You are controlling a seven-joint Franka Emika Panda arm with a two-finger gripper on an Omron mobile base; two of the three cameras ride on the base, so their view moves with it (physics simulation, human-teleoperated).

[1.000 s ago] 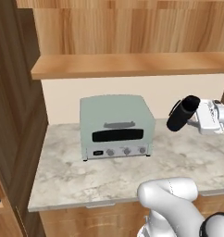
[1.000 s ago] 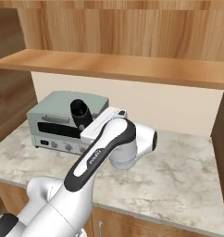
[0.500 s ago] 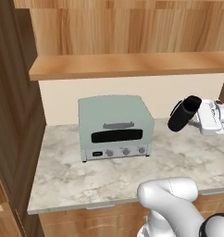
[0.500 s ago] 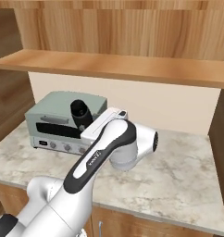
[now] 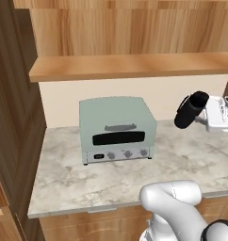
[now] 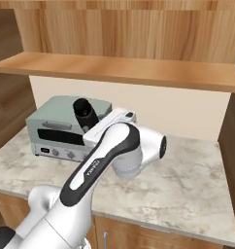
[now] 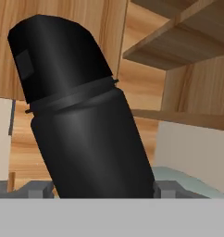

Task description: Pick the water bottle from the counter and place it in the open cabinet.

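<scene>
The water bottle (image 5: pixel 190 110), matte black with a narrower cap, hangs tilted in the air with my gripper (image 5: pixel 201 113) shut on its lower body. It is right of the toaster oven and below the cabinet's shelf board (image 5: pixel 130 67). In the right base view the water bottle (image 6: pixel 83 111) sticks up and to the left out of the gripper (image 6: pixel 92 124), in front of the oven. In the hand view the water bottle (image 7: pixel 86 129) stands between the fingertips of the gripper (image 7: pixel 100 187), with the cabinet's wooden shelves (image 7: pixel 178 46) behind it. The counter is in view.
A pale green toaster oven (image 5: pixel 117 129) stands on a small marbled top (image 5: pixel 87 181) against the beige wall. A dark wood side panel (image 5: pixel 14 117) rises at the left. My own white arm (image 6: pixel 109 155) crosses the right base view in front of the oven.
The bottle and the hand have crept slightly upward. The grip on the bottle is unchanged.
</scene>
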